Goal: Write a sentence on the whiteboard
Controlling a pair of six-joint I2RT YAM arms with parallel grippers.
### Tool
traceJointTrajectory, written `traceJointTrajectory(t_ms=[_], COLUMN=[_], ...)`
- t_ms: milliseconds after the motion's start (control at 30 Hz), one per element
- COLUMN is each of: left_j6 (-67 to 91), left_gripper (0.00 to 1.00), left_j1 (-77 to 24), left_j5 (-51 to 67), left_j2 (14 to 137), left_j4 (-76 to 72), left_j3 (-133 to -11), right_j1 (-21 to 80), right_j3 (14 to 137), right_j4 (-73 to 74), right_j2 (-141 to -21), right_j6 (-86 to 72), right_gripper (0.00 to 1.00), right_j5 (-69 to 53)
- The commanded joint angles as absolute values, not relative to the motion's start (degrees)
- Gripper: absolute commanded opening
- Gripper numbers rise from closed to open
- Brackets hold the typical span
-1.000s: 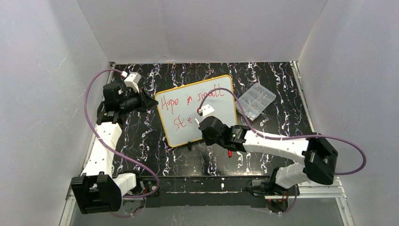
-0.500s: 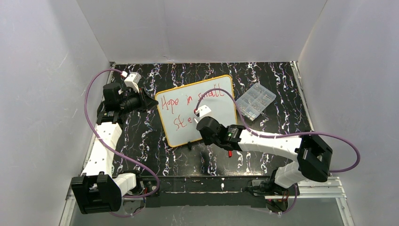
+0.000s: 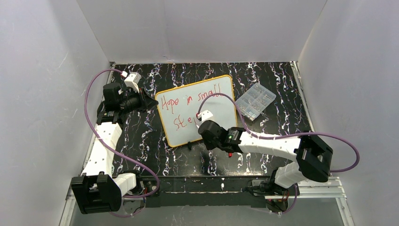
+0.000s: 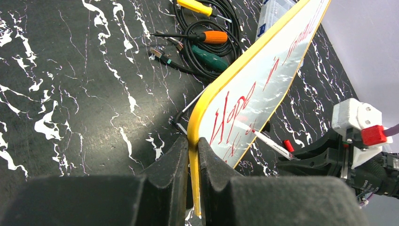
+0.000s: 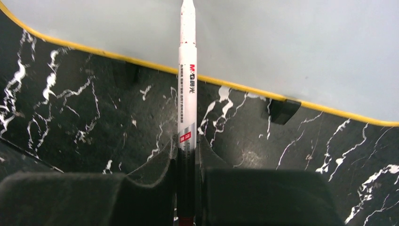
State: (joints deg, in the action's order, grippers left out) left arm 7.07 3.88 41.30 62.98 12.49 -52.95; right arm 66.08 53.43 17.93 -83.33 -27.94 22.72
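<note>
The whiteboard, white with a yellow rim, lies tilted near the table's middle. Red letters of the sentence read "Hope in small", with "Ste" and one more stroke on the line below. My left gripper is shut on the board's left edge. In the left wrist view its jaws pinch the yellow rim of the whiteboard. My right gripper is shut on a white marker, and the tip rests on the whiteboard by the second line. The marker sits upright between the right gripper's jaws.
A clear plastic parts box sits right of the board. Under the board's far side lie screwdrivers with orange and green handles, and black cables. White walls enclose the table on three sides.
The right gripper and marker have shifted slightly toward the near edge. A new red stroke has appeared after "Ste". The left arm has not moved.
</note>
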Motion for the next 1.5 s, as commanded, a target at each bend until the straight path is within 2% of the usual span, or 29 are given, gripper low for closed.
traceJointTrajectory(t_ms=[0,333,667,1100,1467], left_j6=[7.0,7.0,7.0,7.0,7.0], left_gripper=[0.00,0.00,0.00,0.00,0.00], left_j1=[2.9,2.8,2.8,2.7,2.8], left_j5=[44.2,44.1,44.1,44.1,44.1], left_j2=[61.3,61.4,61.6,61.6,61.3], left_j4=[12.8,12.8,12.7,12.8,12.8], left_j3=[-52.6,-52.6,-52.5,-52.5,-52.5], right_j1=[66.2,66.7,66.6,65.3,65.2], right_j3=[51.2,54.2,59.7,59.1,56.9], right_j4=[18.8,15.6,14.3,16.2,18.7], right_j2=[-81.3,-77.3,-82.2,-84.7,-82.4], right_j6=[-30.7,-27.9,-24.2,-25.8,-28.5], right_gripper=[0.01,0.01,0.01,0.01,0.01], right_j5=[20.5,24.7,27.6,27.9,30.1])
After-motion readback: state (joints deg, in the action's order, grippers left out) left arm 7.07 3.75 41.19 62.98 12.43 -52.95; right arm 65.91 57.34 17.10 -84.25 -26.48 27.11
